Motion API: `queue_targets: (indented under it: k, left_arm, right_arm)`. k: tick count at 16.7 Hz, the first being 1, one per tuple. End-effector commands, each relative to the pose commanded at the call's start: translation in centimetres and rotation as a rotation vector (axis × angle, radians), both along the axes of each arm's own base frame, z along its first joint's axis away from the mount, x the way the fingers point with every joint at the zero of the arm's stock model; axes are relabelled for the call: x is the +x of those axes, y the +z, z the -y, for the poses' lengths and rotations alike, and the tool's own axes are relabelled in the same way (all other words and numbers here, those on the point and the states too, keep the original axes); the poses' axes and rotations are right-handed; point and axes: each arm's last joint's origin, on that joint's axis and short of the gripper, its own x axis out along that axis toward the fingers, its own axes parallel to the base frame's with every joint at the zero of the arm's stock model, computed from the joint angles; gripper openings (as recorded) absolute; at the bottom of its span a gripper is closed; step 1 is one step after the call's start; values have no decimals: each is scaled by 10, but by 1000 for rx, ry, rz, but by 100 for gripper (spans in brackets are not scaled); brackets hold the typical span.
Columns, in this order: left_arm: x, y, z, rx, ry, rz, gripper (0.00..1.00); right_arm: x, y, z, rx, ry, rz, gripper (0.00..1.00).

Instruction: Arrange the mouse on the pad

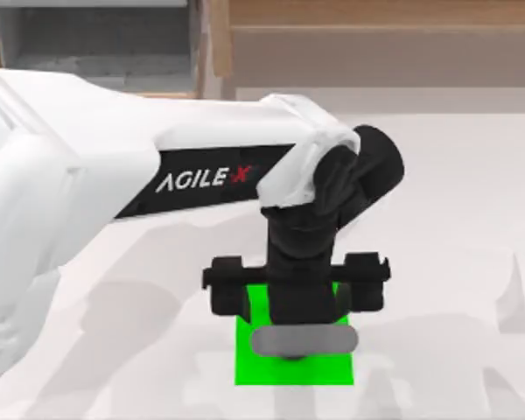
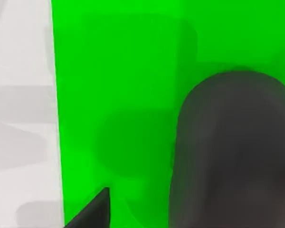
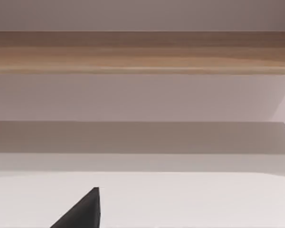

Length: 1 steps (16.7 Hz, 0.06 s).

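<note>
In the top view the left arm reaches from the upper left of the frame to the lower centre, and its tool [image 1: 299,337] hangs directly over the pad [image 1: 249,363], which lies on the white table [image 1: 455,262] near the bottom edge. The tool's wide crossbar covers the upper part of the pad. In the left wrist view the mouse [image 2: 232,152] fills the lower right of the frame, and green pad shows all around its visible sides, so the mouse is above or on the pad; I cannot tell if it already touches it. One dark fingertip [image 2: 92,213] shows at the bottom of this frame, but I cannot tell if the left tool is closed on the mouse or open. The right tool gives one fingertip [image 3: 83,211] in its own wrist view, facing a wooden shelf; its state I also cannot tell. I judge the task is nearly finished: what is left is to release the mouse, if held, and lift the arm away.
</note>
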Motion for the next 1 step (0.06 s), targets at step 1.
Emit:
queue_targets:
  k: [1]
  left_arm:
    - [0, 0, 0, 0, 0, 0, 100]
  right_arm:
    - [0, 0, 0, 0, 0, 0, 100]
